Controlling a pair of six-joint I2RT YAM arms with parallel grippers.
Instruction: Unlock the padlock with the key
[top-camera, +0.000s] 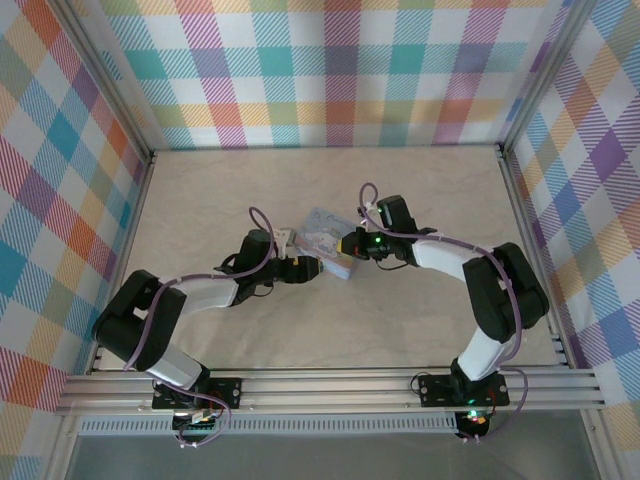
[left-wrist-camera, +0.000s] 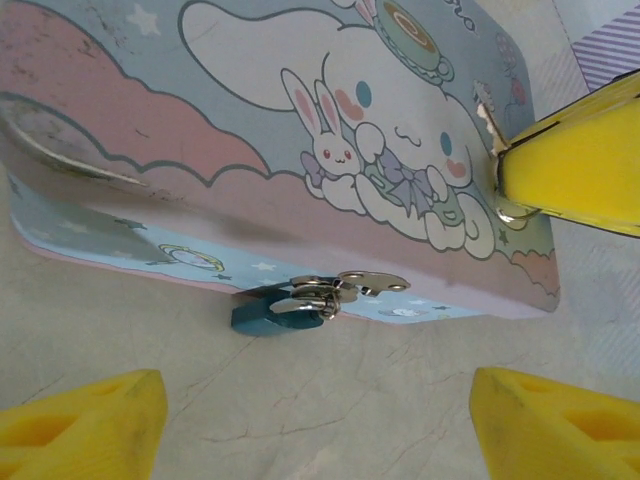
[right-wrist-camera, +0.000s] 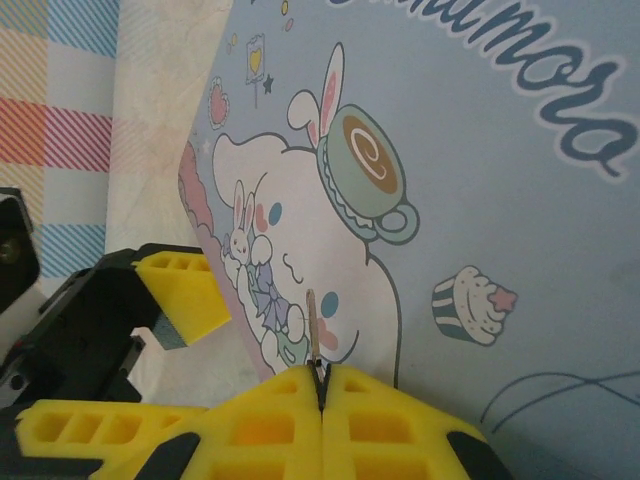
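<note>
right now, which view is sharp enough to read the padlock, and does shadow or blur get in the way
Left wrist: padlock in focus, sitting in the tin's soft shadow; the near yellow fingers blurred. Right wrist: tin print crisp, no glare. Top external: even light, padlock too small to resolve.

The pale, marble-veined tabletop (top-camera: 420, 190) carried a flat, pale blue tin (top-camera: 325, 235) with a cartoon picture on its lid, lying near the middle. At the foot of the tin's side wall the padlock (left-wrist-camera: 268, 316) rested its blue body on the tabletop, hooked to the tin's silvery clasp (left-wrist-camera: 345, 288).
</note>
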